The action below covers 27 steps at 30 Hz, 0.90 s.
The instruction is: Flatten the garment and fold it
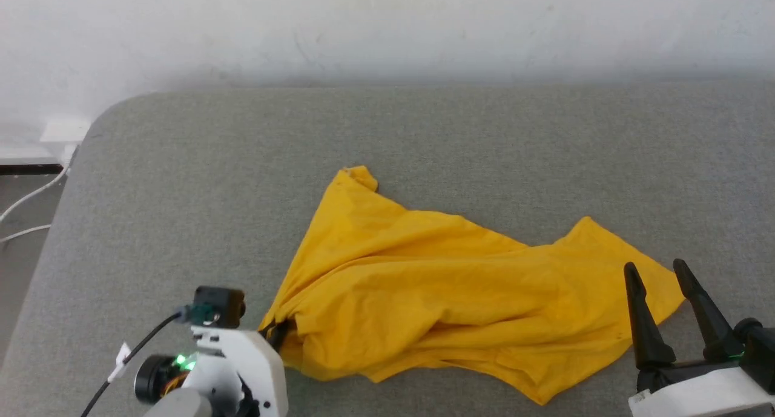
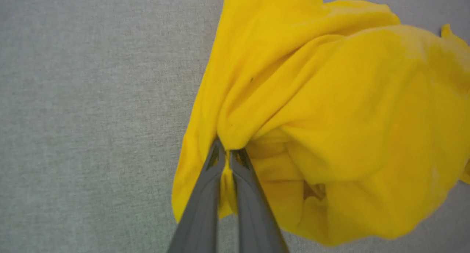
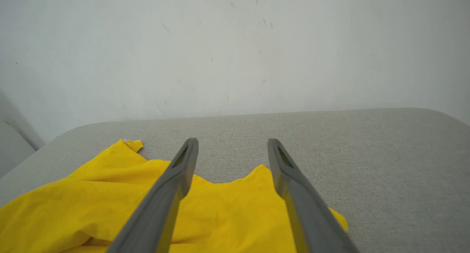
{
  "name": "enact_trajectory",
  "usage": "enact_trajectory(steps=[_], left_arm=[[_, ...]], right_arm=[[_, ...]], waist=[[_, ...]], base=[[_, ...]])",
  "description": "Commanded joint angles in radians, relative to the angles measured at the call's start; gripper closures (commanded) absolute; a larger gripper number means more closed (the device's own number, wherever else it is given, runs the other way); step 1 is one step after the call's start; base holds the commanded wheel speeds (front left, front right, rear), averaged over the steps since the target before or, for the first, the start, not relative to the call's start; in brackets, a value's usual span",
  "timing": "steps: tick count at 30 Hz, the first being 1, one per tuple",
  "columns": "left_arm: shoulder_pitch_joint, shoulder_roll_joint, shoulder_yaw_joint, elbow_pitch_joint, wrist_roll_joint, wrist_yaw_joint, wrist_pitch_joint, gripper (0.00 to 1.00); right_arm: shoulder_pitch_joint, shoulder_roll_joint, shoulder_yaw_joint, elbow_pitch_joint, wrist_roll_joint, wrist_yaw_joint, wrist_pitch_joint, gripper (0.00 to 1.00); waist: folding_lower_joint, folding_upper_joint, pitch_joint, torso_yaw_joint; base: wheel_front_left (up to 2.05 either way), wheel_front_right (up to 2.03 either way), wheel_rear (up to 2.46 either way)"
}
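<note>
The left tool [image 2: 228, 152] is pinched together on the garment's [image 1: 436, 296] left edge. The yellow garment lies crumpled on the grey fabric surface [image 1: 424, 132]; at the garment's right corner the right tool [image 1: 655, 270] hovers, fingers apart.

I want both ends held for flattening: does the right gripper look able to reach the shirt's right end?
Likely yes: the right gripper is open over the garment at its right end, nothing between them.

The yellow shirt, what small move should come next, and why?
Probably lower the right pincer onto the right corner of the shirt and close it. The left pincer is shut on the bunched left edge, while the right one stands open, holding nothing, and the shirt lies crumpled.
</note>
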Motion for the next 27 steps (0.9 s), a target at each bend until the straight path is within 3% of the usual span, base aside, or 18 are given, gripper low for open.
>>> enact_trajectory(steps=[1, 2, 8, 11, 17, 27], left_arm=[[0.034, 0.005, 0.023, -0.031, -0.021, 0.023, -0.017, 0.61], [0.050, 0.008, 0.031, -0.051, -0.027, 0.033, -0.026, 0.00], [0.025, 0.018, 0.095, -0.143, -0.019, 0.061, -0.101, 0.00], [-0.035, 0.021, 0.108, -0.138, -0.016, 0.052, -0.093, 0.00], [-0.197, 0.002, 0.044, 0.008, -0.018, -0.041, 0.037, 0.00], [-0.367, -0.077, -0.098, 0.347, -0.017, -0.177, 0.288, 0.00]], right_arm=[[0.010, 0.002, 0.001, -0.007, 0.004, -0.001, 0.004, 0.00], [0.011, 0.002, -0.001, -0.007, 0.004, -0.001, 0.005, 0.00], [0.006, 0.002, -0.004, -0.016, 0.006, -0.001, 0.011, 0.00], [-0.007, 0.002, 0.000, -0.023, 0.005, -0.001, 0.014, 0.00], [-0.034, 0.002, 0.011, -0.026, 0.004, -0.001, 0.018, 0.00], [-0.062, 0.002, 0.016, -0.007, 0.000, -0.001, 0.013, 0.00]], waist=[[0.0001, 0.0000, -0.003, 0.007], [0.0001, 0.0000, -0.005, 0.011], [0.0001, 0.0000, 0.002, 0.023], [0.0001, 0.0000, 0.021, 0.022], [0.0001, 0.0000, 0.070, 0.007], [0.0001, 0.0000, 0.110, -0.022]], base=[[0.00, 0.00, 0.00], [0.00, 0.00, 0.00], [0.00, 0.00, 0.00], [0.00, 0.00, 0.00], [0.00, 0.00, 0.00], [0.00, 0.00, 0.00]])
